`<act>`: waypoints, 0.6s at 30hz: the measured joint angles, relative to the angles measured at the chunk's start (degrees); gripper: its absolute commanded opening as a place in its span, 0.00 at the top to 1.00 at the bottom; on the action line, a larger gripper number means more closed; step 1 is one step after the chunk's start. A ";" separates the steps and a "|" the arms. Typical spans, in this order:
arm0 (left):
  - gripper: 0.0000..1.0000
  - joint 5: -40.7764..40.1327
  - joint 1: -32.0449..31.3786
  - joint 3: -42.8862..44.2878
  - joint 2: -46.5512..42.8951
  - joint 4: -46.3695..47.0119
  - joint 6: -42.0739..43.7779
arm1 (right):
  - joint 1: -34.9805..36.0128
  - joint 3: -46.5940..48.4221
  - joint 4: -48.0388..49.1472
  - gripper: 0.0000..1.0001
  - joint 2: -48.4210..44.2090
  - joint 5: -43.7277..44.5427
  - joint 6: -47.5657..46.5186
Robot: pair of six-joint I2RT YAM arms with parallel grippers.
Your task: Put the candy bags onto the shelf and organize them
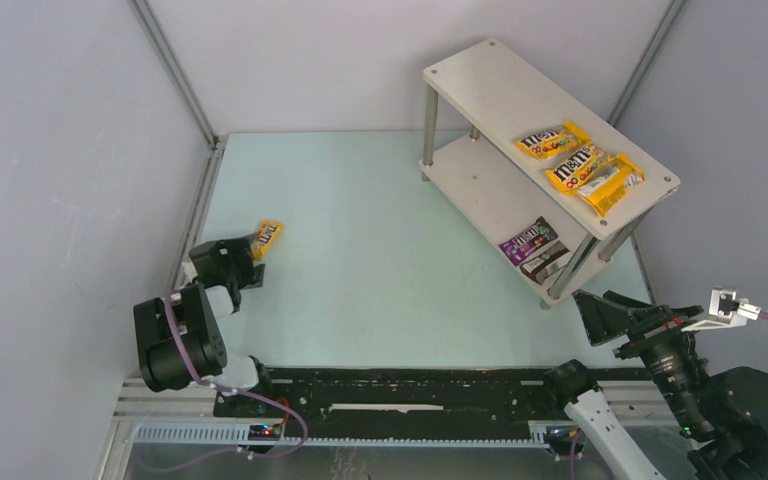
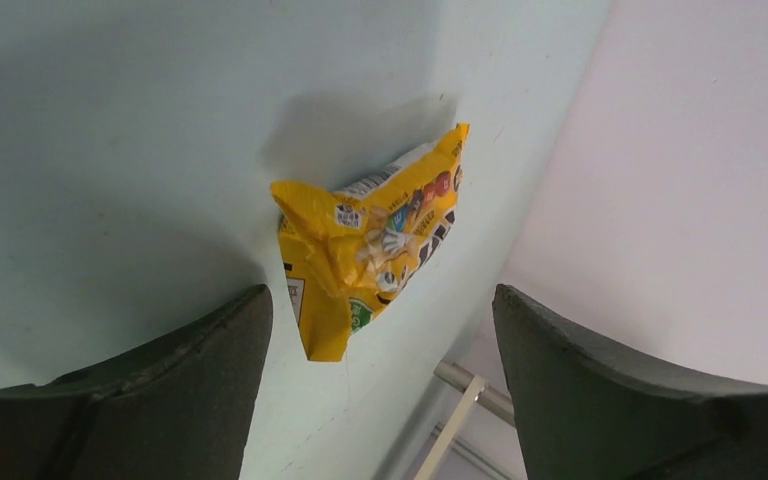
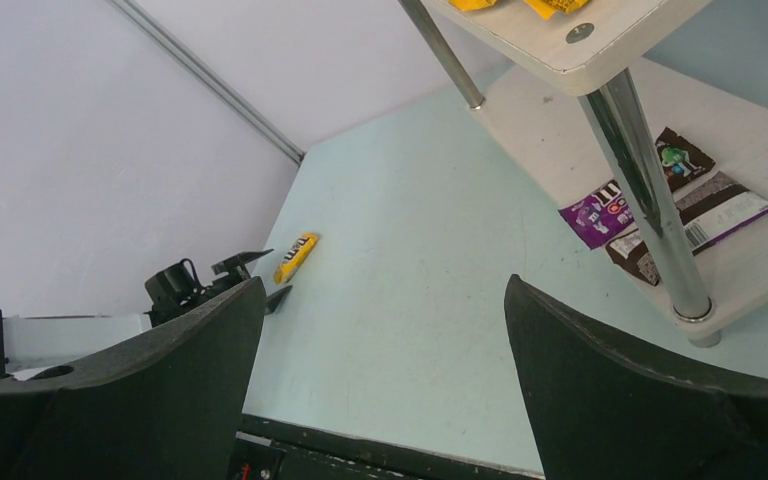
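The white two-tier shelf stands at the far right. Three yellow candy bags lie on its top board. The purple bag and the dark brown bag lie on the lower board, also in the right wrist view. One yellow bag lies crumpled on the table at the left. My left gripper is open and empty, just short of that bag. My right gripper is open and empty near the shelf's front leg.
Grey enclosure walls stand close on the left and right. A metal frame rail runs along the table edge beside the loose bag. A black rail crosses the near edge between the arm bases.
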 measured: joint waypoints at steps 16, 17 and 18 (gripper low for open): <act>0.70 2.99 2.19 -0.26 3.87 5.81 0.17 | 0.00 0.00 0.13 0.02 -1.16 -0.02 0.79; 0.73 3.13 2.19 -0.42 3.87 6.58 0.15 | 0.00 0.00 0.13 0.02 -1.18 -0.02 0.83; 0.76 3.26 2.19 -0.48 3.87 7.13 0.13 | 0.00 0.00 0.13 0.02 -1.20 -0.02 0.85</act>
